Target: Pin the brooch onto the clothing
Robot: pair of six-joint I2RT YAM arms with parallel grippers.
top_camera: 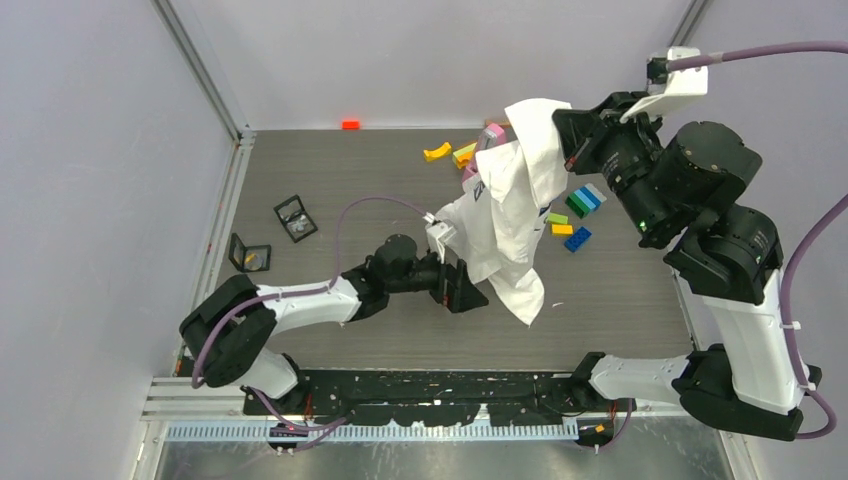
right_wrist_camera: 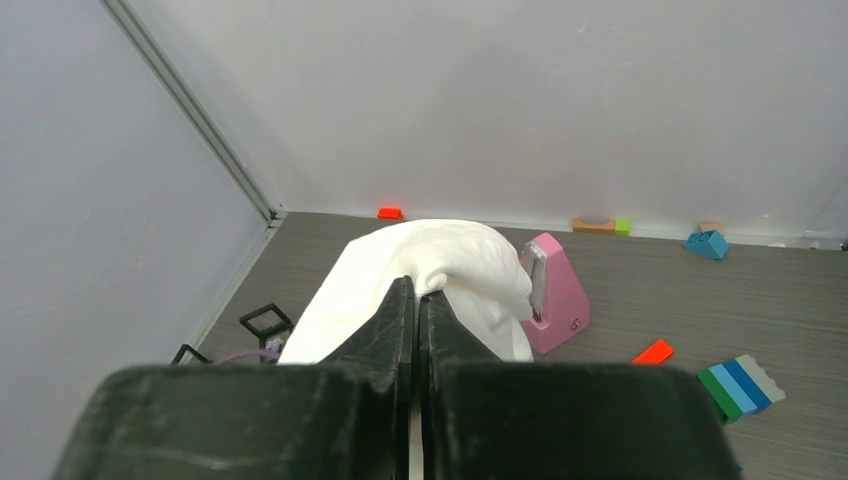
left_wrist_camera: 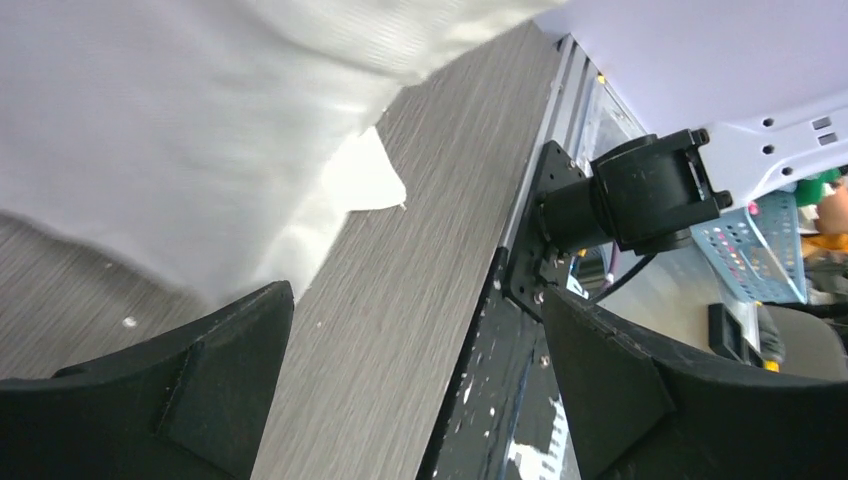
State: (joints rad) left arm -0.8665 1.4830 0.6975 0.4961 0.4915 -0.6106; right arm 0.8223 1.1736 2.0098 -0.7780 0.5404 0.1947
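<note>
Clothing hangs limp above the desk, soft white fabric bunched at its top in your right end effector, whose jaws are clamped tight on it. Your left end effector gapes wide and empty just beside the drooping lower folds. Catch a flat edge there and draw it taut; loose creases will probably slip. The brooch cannot be made out.

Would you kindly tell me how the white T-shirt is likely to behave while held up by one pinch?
Probably very floppy: the T-shirt hangs in loose folds below the right gripper, shut on a bunched part. Likely light, since that one small pinch holds it up.
</note>
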